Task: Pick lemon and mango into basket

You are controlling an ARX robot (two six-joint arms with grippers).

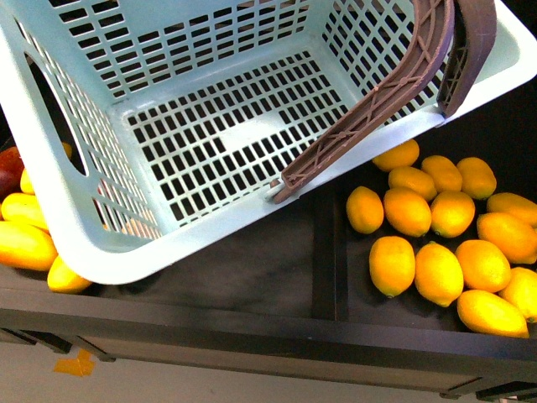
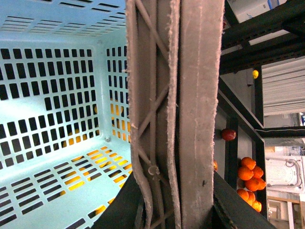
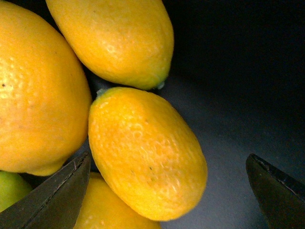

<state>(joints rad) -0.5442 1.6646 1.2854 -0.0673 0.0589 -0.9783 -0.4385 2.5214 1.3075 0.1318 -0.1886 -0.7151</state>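
The pale teal basket (image 1: 210, 159) hangs tilted over the shelf and fills most of the front view; it holds nothing. Its two brown handles (image 2: 176, 109) stand together between the dark fingers (image 2: 119, 207) of my left gripper (image 2: 174, 200), which is shut on them. A heap of lemons (image 1: 436, 273) lies in the right-hand bin. In the right wrist view one lemon (image 3: 145, 152) sits between the spread fingers (image 3: 57, 195) of my open right gripper (image 3: 167, 191), nearer one finger. Yellow mangoes (image 1: 21, 243) lie at the left, partly under the basket. Neither gripper shows in the front view.
A dark red fruit (image 1: 8, 168) lies behind the mangoes. A dark divider (image 1: 325, 252) separates the bins, and the shelf's front edge (image 1: 268, 332) runs below. In the left wrist view, black shelving (image 2: 238, 119) holds oranges (image 2: 250, 183) and a red fruit (image 2: 228, 134).
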